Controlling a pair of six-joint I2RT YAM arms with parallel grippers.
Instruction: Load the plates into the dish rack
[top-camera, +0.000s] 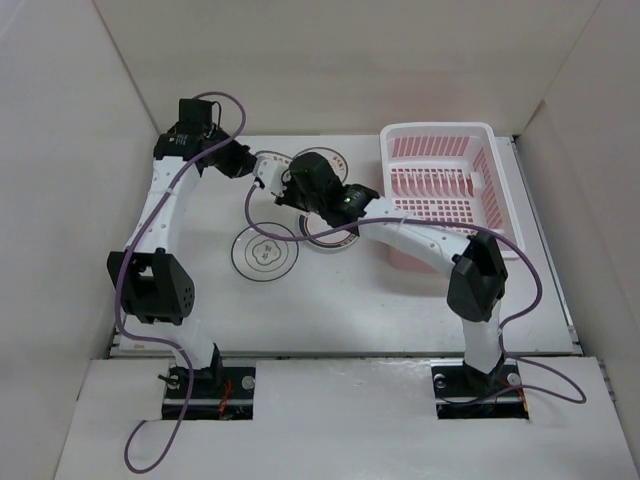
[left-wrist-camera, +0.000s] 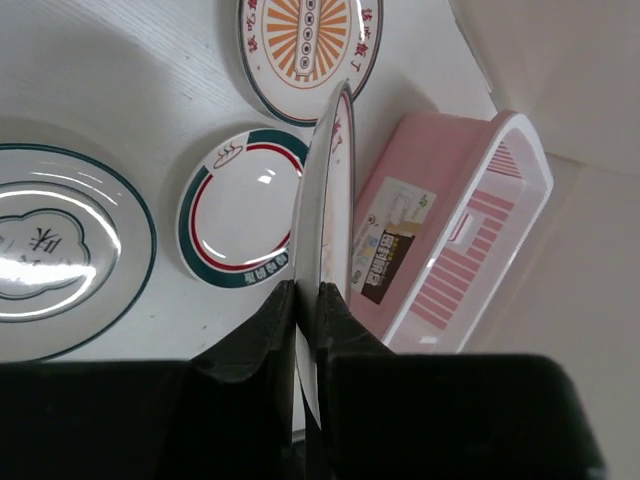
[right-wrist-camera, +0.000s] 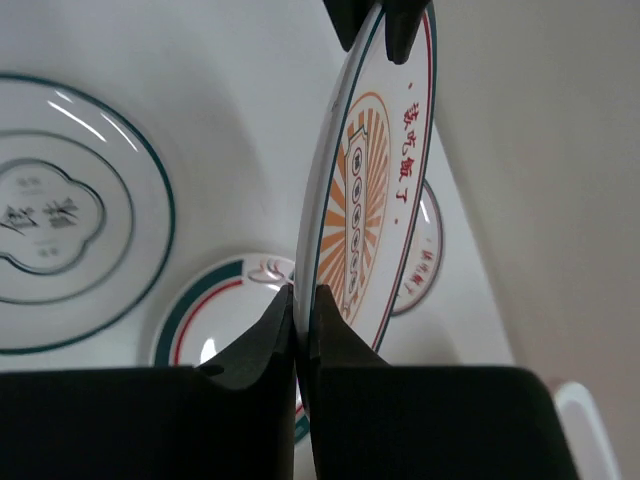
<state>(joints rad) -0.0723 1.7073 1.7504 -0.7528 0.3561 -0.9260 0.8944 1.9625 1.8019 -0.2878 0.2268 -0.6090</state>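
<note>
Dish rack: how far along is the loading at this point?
Done: nothing; no plates show in the dish rack. In hand: one sunburst plate, on edge, pinched by both the left gripper and right gripper. To do: that plate plus the flower plate, ringed plate and second sunburst plate, lying flat.

Overhead view looking down from behind, both wrist views close, sharing one upright plate (right-wrist-camera: 372, 200).

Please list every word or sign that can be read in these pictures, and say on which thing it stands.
"该吃饭了", red, on the rim of the held sunburst plate.
Red characters on the lying sunburst plate: partly cut off, unreadable.
Dark characters in the flower-outline plate: blurred.
White characters on the teal-ringed plate: too small.
Sticker on the dish rack: blurred.
</note>
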